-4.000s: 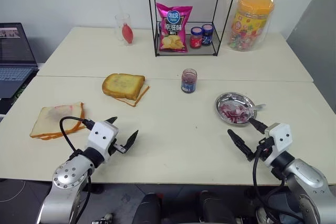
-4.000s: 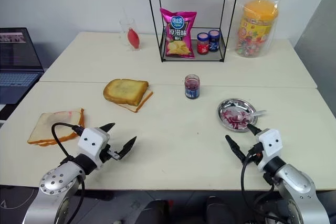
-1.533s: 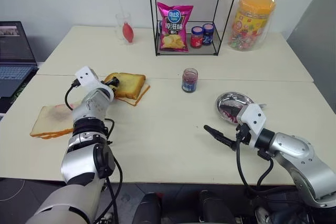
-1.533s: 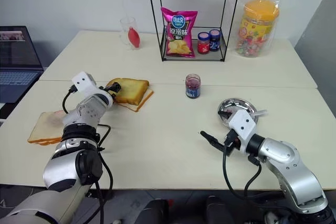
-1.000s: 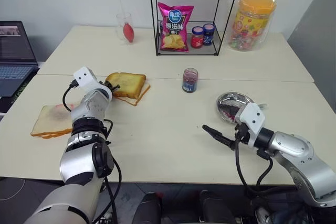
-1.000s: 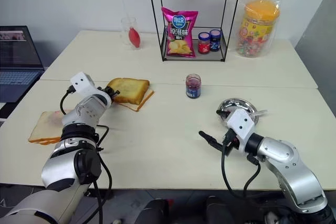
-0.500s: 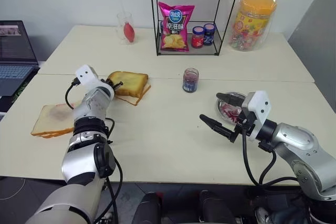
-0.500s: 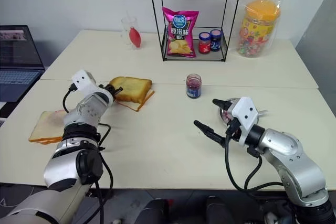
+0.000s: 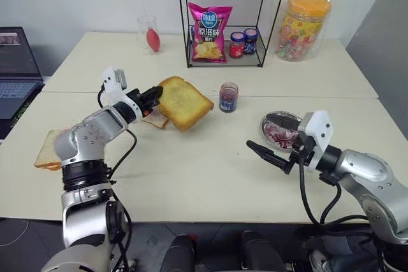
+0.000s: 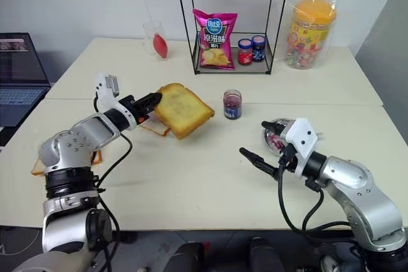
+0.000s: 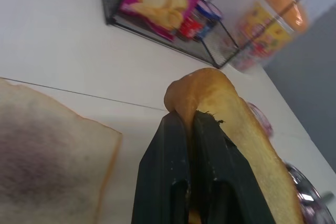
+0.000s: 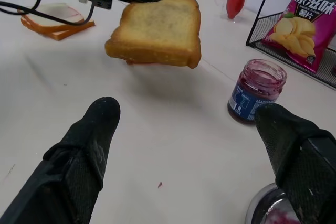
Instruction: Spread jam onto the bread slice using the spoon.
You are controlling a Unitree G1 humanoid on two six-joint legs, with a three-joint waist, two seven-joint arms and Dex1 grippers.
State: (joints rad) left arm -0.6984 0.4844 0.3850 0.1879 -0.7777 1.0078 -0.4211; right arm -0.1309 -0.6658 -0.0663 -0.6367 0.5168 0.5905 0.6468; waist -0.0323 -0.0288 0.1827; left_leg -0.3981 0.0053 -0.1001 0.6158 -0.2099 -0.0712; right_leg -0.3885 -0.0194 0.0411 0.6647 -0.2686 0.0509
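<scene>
Some of the spreading is done, but the thick golden-brown toasted bread slice (image 9: 185, 102) hangs bare above the cream bench (image 9: 191, 170), clamped at its edge by the left gripper (image 9: 153, 95). The right gripper (image 9: 273, 138) gapes empty. At its 1 o'clock, the slim silvery spoon (image 9: 307, 133) rests in the jam-smeared steel dish (image 9: 273, 123); open bench lies between the arms.

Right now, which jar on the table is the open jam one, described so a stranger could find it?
Start at the black wire rack at the back of the table. Just in front of it, standing alone on the tabletop, is the jam jar. Unlike the two capped jars on the rack's shelf, it has no lid and shows dark purple-red jam through clear glass.
</scene>
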